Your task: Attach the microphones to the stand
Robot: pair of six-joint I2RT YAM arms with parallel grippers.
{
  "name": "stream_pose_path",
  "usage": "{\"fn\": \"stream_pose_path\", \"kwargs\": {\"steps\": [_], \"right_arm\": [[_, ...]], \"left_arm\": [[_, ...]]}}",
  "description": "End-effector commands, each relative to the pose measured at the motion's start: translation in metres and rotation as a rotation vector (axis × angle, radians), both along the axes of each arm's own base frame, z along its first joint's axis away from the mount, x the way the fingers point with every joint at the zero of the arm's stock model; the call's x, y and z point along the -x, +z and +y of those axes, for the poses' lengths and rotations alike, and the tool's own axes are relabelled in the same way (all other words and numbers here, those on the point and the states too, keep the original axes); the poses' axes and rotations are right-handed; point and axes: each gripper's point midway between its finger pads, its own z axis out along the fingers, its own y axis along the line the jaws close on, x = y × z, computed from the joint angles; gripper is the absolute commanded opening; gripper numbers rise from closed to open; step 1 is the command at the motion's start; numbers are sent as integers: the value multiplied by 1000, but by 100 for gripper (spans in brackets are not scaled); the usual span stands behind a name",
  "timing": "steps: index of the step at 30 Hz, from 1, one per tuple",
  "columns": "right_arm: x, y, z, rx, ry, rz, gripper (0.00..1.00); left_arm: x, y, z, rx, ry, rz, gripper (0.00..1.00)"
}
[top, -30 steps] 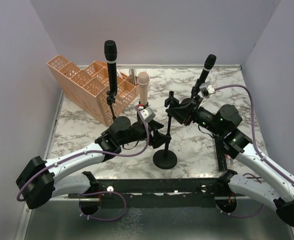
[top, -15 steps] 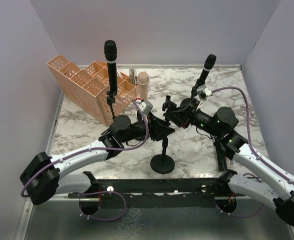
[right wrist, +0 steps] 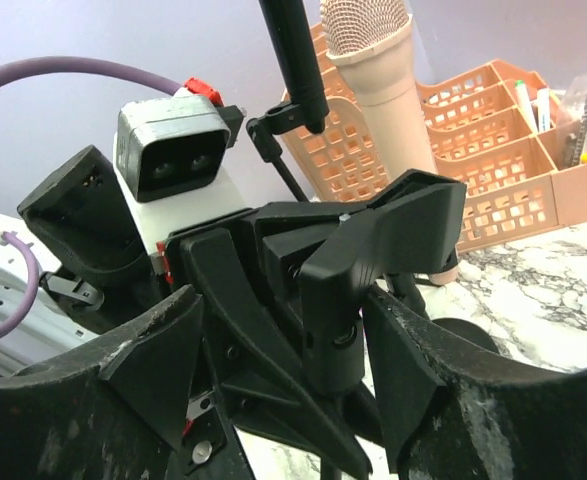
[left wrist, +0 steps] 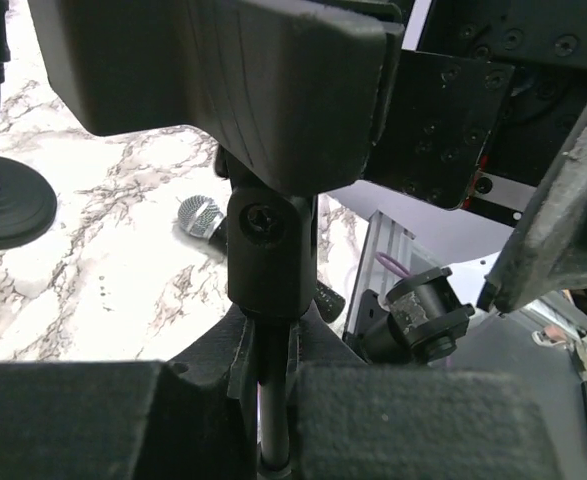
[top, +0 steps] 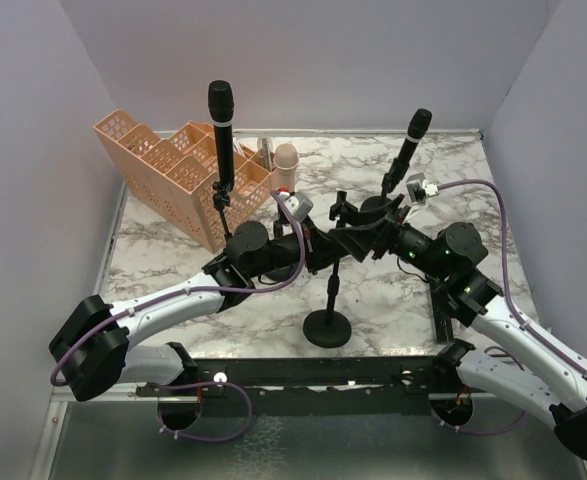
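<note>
Since a sec ago, L gripper [top: 325,252] has moved up a little at the centre stand [top: 328,327] and clamped tight on it, just under its mic clip [right wrist: 378,235], which has no mic in it. R gripper [top: 361,237], which had been closed at the stand's top, now has its fingers spread either side of that clip, not touching.

Looks like a hand-off: L steadies the stand, and R is freed to take a new hold on it.

Pink mic stands upright just beside the peach basket [top: 163,160], foot hidden. Silver-mesh mic [left wrist: 201,215] lies flat on the marble table [top: 148,250], seen past L claw. One black mic [top: 220,105] is up on a pole by the basket, and the other black mic [top: 414,130] is up at back right. So approx half done.

Basket has stepped compartments. Those at one end hold pens [right wrist: 529,100] and bits too blurry to name.
</note>
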Motion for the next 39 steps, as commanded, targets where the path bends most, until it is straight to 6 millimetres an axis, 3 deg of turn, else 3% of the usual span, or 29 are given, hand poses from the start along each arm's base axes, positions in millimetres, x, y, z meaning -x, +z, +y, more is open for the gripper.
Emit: {"fn": "stream_pose_path", "kwargs": {"steps": [1,7,13,23,32,39], "right_arm": [[1,-1,-11,-6,-51,-22,69],[12,-35,-19,42,-50,19,71],[21,-67,-21,74,-23,38,70],[-6,-96,-18,163,-101,76,67],[-28,-102,6,181,-64,69,66],[-12,-73,13,112,20,50,72]], "left_arm": [[-11,56,5,93,38,-121,0],[-18,81,13,124,50,-154,0],[-16,93,11,144,28,-152,0],[-6,106,12,173,-16,-146,0],[-5,107,12,179,-20,-132,0],[-9,99,12,163,-1,-137,0]]}}
